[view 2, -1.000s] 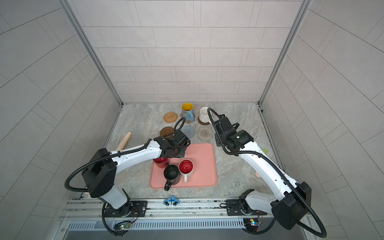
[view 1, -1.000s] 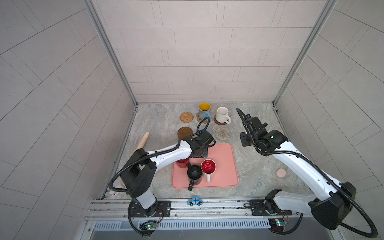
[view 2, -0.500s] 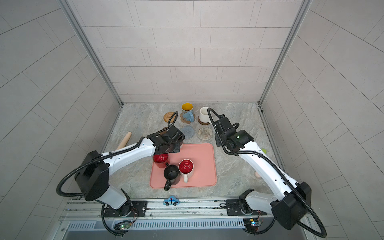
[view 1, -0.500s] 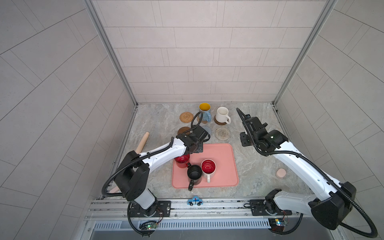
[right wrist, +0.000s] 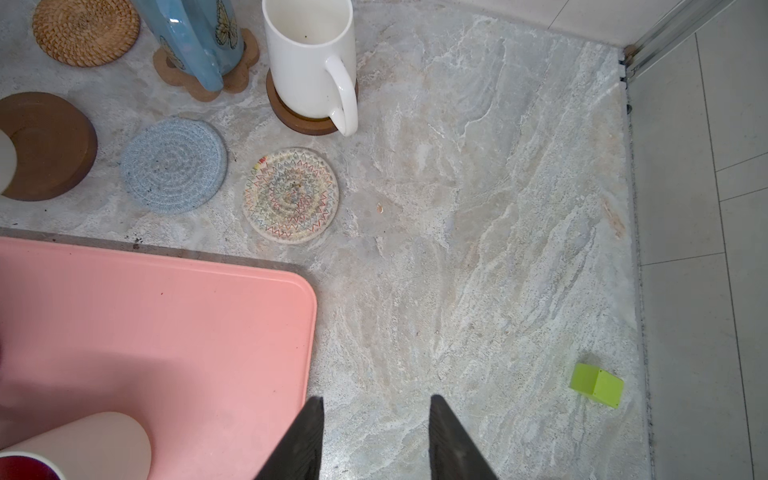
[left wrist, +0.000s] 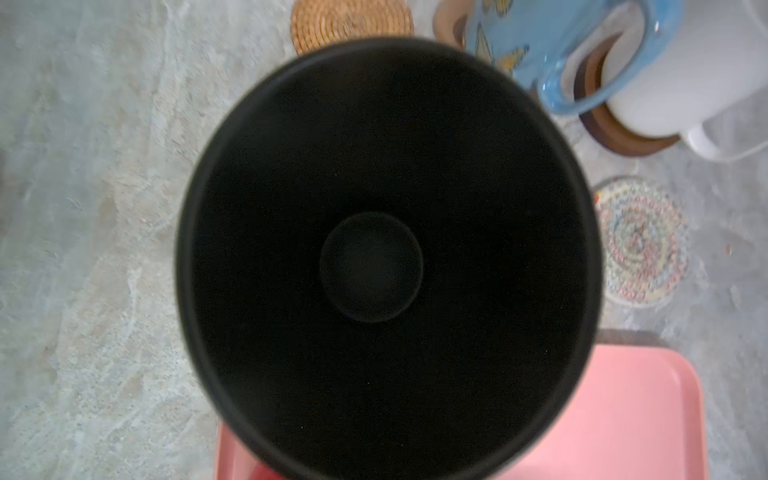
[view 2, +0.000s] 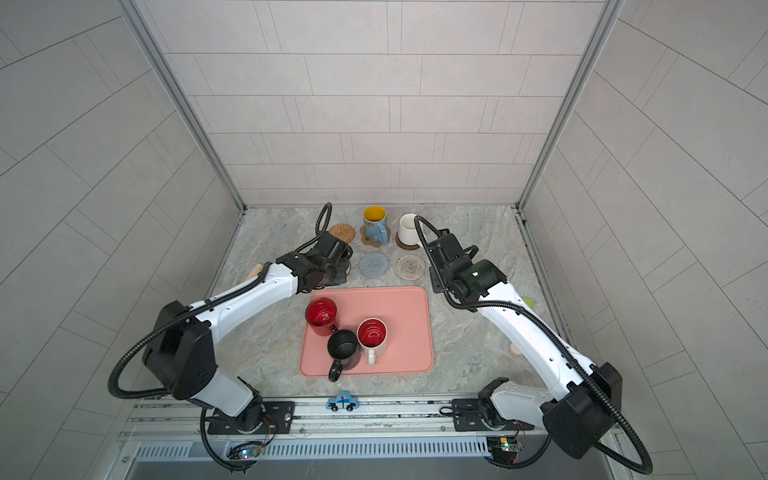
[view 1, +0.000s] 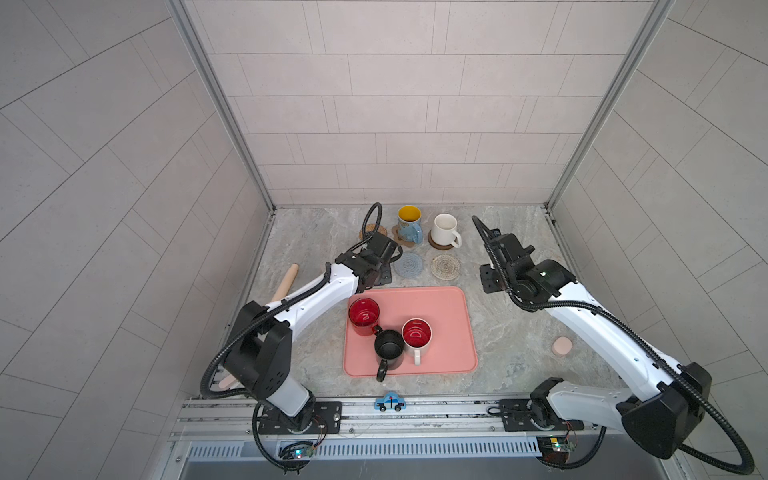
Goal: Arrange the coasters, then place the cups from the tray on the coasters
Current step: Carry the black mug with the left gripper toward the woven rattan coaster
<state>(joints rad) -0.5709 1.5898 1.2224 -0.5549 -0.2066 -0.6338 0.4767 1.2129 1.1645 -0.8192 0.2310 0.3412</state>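
Observation:
My left gripper [view 1: 380, 251] is shut on a white cup with black inside [left wrist: 374, 257], which fills the left wrist view and hangs just behind the tray's [view 1: 449, 316] back left corner. Its fingers are hidden. On the tray stand a red cup [view 1: 363, 318], a black cup [view 1: 389, 349] and a white cup with red inside [view 1: 417, 334]. The blue cup [view 1: 409, 224] stands on the paw coaster [view 1: 400, 240], the cream-white cup [view 1: 444, 228] on a brown one [view 1: 438, 245]. The brown [right wrist: 45, 145], grey-blue [view 1: 408, 266], cream [view 1: 445, 267] and rattan [view 1: 372, 230] coasters are bare. My right gripper [right wrist: 376, 405] is open over bare table.
A wooden rolling pin [view 1: 286, 282] lies along the left wall. A small pink puck [view 1: 562, 345] sits under the right arm, and a green block [right wrist: 596, 384] lies near the right wall. A blue toy car [view 1: 390, 402] is on the front rail.
My left gripper has carried the white cup with black inside from above the tray's back left part toward the back left, off the tray. The right arm has stayed still.

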